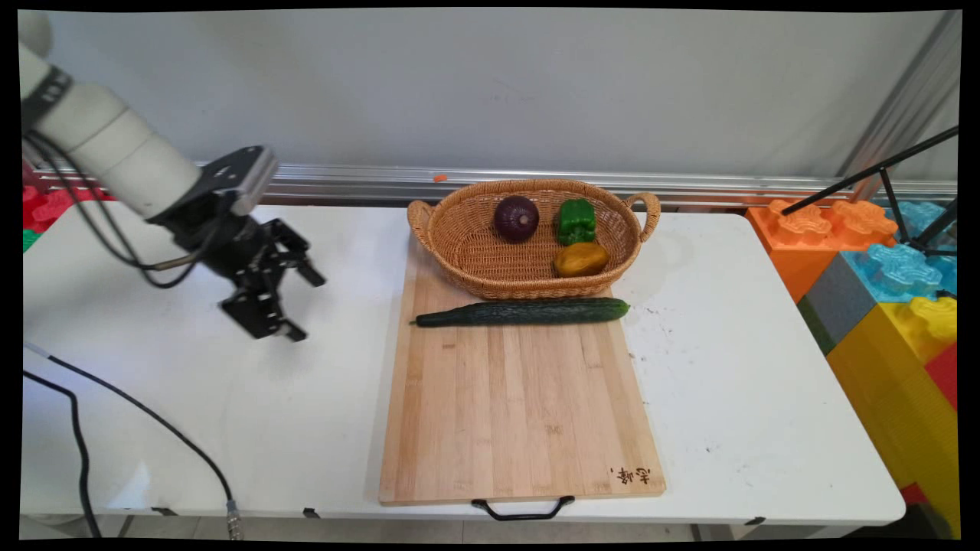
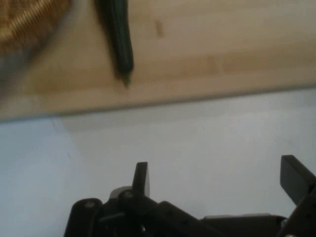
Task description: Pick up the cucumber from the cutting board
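The hand (image 1: pixel 302 302) is hanging above the tabletop's (image 1: pixel 230 398) left part with its fingers spread wide and nothing between them. It is pointing toward the cutting board (image 1: pixel 521 413), which is lying in the middle and reaching the near edge. A cucumber (image 1: pixel 524 312) is lying across the board, just beside a basket (image 1: pixel 467 260) at the far edge holding an onion (image 1: pixel 515 218), a green pepper (image 1: pixel 576 220) and a yellowish-brown vegetable (image 1: pixel 581 259).

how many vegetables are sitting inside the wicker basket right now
3. A purple onion at the back left, a green pepper at the back right, and a yellowish-brown one in front of the pepper. None appears hidden.
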Available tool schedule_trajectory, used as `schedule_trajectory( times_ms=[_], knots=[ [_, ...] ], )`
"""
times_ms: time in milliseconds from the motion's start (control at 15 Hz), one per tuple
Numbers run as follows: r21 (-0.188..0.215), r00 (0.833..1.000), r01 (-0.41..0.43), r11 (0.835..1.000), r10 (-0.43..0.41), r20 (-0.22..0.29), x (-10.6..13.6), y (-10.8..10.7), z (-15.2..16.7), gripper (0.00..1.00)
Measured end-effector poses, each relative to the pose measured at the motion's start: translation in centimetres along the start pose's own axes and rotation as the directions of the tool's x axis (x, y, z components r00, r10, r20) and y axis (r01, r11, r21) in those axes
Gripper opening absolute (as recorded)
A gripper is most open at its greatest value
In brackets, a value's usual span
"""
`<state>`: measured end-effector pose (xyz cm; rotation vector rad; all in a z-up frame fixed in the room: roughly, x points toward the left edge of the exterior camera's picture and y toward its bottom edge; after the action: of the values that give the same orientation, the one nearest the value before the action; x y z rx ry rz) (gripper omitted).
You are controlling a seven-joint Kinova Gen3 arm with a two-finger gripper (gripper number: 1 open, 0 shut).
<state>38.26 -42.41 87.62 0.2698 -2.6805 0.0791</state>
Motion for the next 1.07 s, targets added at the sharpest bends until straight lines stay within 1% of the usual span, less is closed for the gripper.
schedule_trajectory(
  times_ms=[133, 267, 400, 600, 800, 1067],
  knots=[
    [0.012, 1.000, -0.007, 1.000, 0.008, -0.030, 1.1, -1.1, 1.6, 1.00],
    [0.025, 0.999, -0.007, 1.000, 0.008, -0.046, 1.9, -2.0, 3.1, 1.00],
    [0.042, 0.998, 0.004, 0.999, -0.001, -0.067, 2.9, -3.3, 5.3, 1.00],
    [0.056, 0.996, 0.002, 0.998, 0.003, -0.091, 4.7, -4.9, 8.5, 1.00],
    [0.069, 0.996, 0.004, 0.998, 0.002, -0.087, 5.9, -6.1, 11.0, 1.00],
    [0.059, 0.997, 0.016, 0.998, -0.012, -0.078, 6.9, -6.8, 13.4, 1.00]
  ],
)
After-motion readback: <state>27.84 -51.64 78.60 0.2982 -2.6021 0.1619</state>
